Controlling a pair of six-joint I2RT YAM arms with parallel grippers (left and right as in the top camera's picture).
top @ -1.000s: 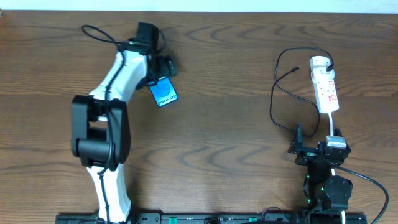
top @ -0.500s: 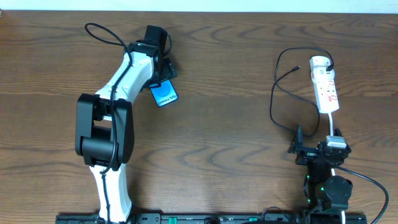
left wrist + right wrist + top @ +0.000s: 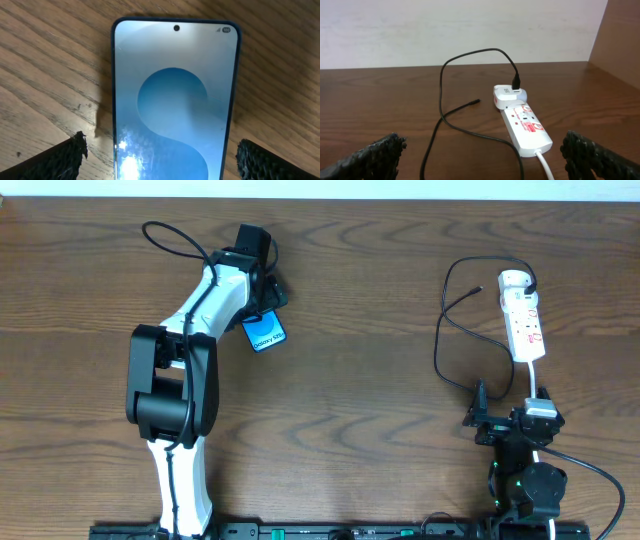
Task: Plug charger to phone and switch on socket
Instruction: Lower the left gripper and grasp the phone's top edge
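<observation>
— What carries everything?

— A dark brown wooden tabletop [image 3: 380, 380], with a pale wall [image 3: 445, 30] behind its far edge.

— And the arms?

— The left arm [image 3: 190, 330] reaches from the near edge up toward the far-left part of the tabletop. The right arm [image 3: 520, 455] stays folded low by the near-right corner.

— Where is the socket?

— The socket [image 3: 523, 315] lies flat in the far-right part, close to the right edge, lengthwise from far to near. Its white cord [image 3: 533, 380] runs toward the right arm. It bears red marks; I cannot tell how its switches stand.

— The phone?

— The phone [image 3: 264, 332] lies face up, directly under the left wrist, screen lit blue. The left jaws are spread wide, one black pad [image 3: 60, 160] on each side of it, both apart from its edges.

— The right jaws?

— Spread wide too, with nothing between them, facing the socket from the near side.

— The charger?

— The charger [image 3: 438, 345] enters a white block at the socket's far end, loops left of the strip, and its small tip [image 3: 476, 101] lies loose on the wood, well apart from the phone.
</observation>
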